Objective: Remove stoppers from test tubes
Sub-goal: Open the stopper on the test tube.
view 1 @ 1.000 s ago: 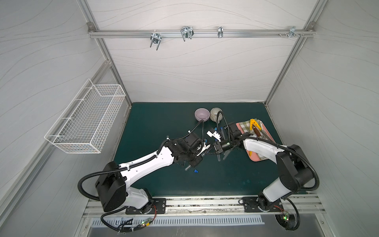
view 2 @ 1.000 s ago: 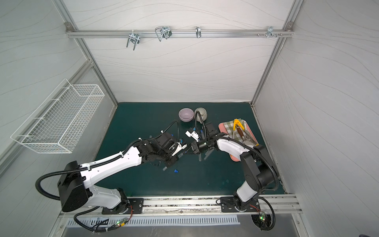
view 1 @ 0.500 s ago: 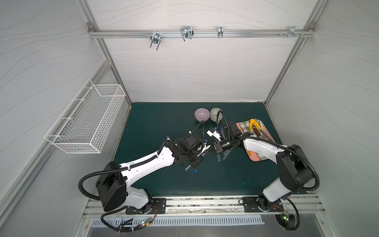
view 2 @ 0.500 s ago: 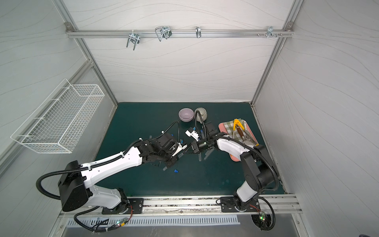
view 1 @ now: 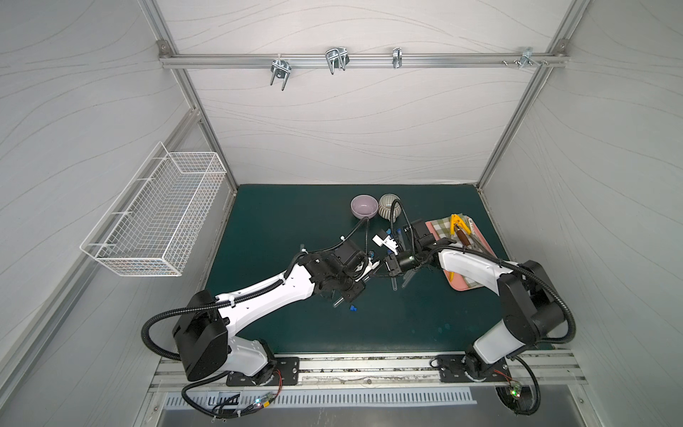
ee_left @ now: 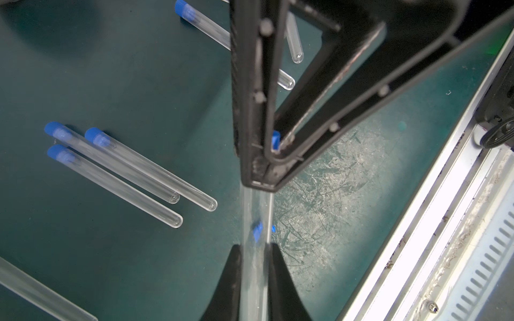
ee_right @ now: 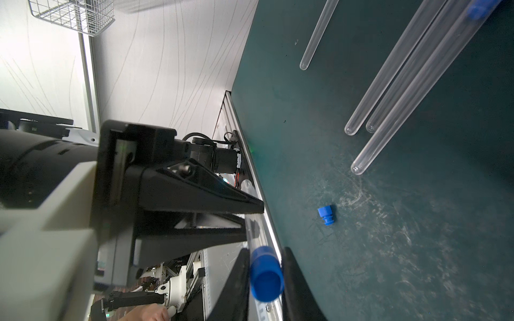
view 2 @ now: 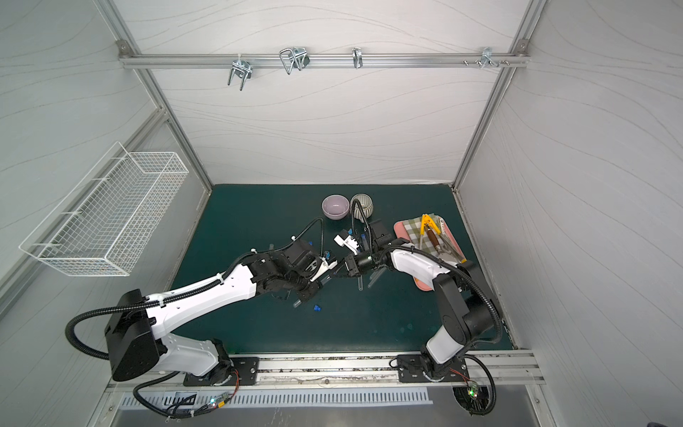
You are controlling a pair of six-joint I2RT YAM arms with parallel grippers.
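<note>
Over the middle of the green mat (view 1: 277, 229), both arms meet tip to tip on one test tube (ee_left: 255, 211), which is held clear of the surface. Left gripper (ee_left: 255, 247): fingers clamped on the tube's clear body. Right gripper (ee_right: 265, 250): fingers pinched on the blue stopper (ee_right: 265, 273) at the tube's mouth. Can't tell if the stopper is fully seated or partly out.

A loose stopper (ee_right: 326, 214) lies on the mat near the grippers, on the front-rail side; it shows in both top views. Three capped tubes (ee_left: 116, 169) lie side by side on the mat, blue ends the same way. Another capped tube (ee_left: 203, 26) is partly hidden behind the right gripper in the left wrist view, with two rounded tube ends next to it.

At the far edge a purple bowl (view 1: 364, 206) and a striped cup (view 1: 391, 205) sit just beside each other. A pink tray (view 1: 460, 285) on the robot's right holds a checked cloth and yellow-handled tools (view 1: 456, 222). A wire basket (view 1: 159, 214) hangs on the left wall.
</note>
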